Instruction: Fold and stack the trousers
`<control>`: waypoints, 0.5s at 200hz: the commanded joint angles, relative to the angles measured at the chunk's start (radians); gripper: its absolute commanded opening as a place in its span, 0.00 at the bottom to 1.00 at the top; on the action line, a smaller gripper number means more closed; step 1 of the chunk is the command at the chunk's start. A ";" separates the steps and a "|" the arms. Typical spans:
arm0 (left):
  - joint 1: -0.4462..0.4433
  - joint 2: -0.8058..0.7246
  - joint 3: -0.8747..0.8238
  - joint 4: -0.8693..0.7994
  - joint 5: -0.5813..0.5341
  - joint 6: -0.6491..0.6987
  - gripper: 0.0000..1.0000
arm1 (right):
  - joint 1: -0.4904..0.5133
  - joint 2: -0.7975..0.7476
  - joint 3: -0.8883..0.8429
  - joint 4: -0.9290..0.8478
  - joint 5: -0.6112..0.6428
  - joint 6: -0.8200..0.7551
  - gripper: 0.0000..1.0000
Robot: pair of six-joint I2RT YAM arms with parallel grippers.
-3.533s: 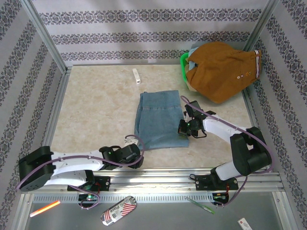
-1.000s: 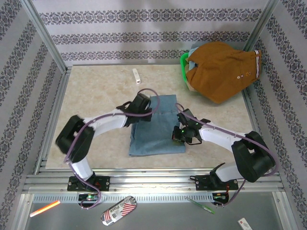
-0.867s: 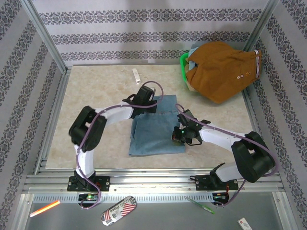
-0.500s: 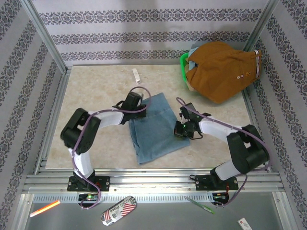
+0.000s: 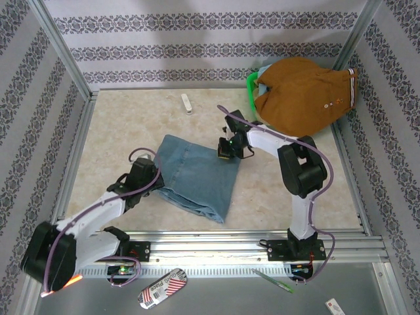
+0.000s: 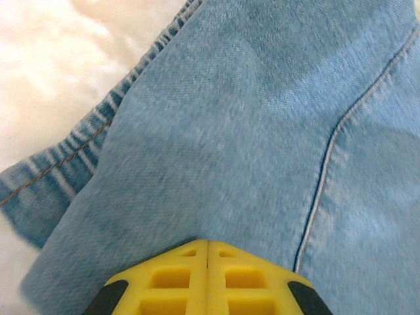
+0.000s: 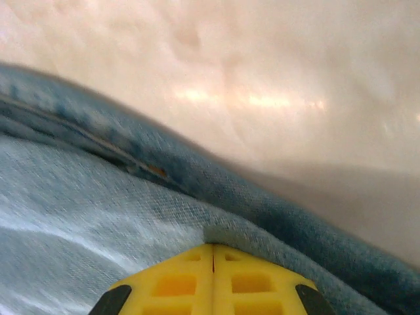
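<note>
Top external shows the folded trousers [image 5: 197,174] lying between both grippers: the left gripper [image 5: 157,178] is clenched on one edge and the right gripper [image 5: 228,149] pinches the opposite corner. Gripping opposite sides probably lets the arms shift the bundle without unfolding it.

Trousers [image 5: 197,174] now askew, farther left; left tool [image 5: 157,179] nearer, right tool [image 5: 227,150] farther.

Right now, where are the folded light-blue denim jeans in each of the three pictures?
Top external: the light-blue denim jeans lie slanted in the middle of the table.
Left wrist: jeans across the centre and right, stitched edge at the left.
Right wrist: jeans in the lower left, edge curving down to the right.
Shared landmark: the pale marbled tabletop beside the denim; tabletop top left, tabletop along the top.
</note>
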 commanded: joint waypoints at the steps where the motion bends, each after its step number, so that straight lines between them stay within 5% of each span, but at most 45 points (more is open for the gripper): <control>1: 0.010 -0.102 -0.023 -0.155 -0.001 -0.069 0.00 | -0.009 0.000 0.113 -0.094 -0.028 -0.045 0.09; 30: 0.009 -0.187 0.035 -0.230 0.080 -0.044 0.05 | -0.013 -0.132 0.077 -0.110 -0.007 -0.060 0.09; 54: -0.030 -0.172 0.153 -0.293 0.078 0.007 0.12 | -0.012 -0.304 -0.125 -0.046 0.015 -0.024 0.12; 100: -0.130 0.057 0.242 -0.112 0.098 0.024 0.17 | 0.051 -0.587 -0.598 0.096 0.035 0.133 0.42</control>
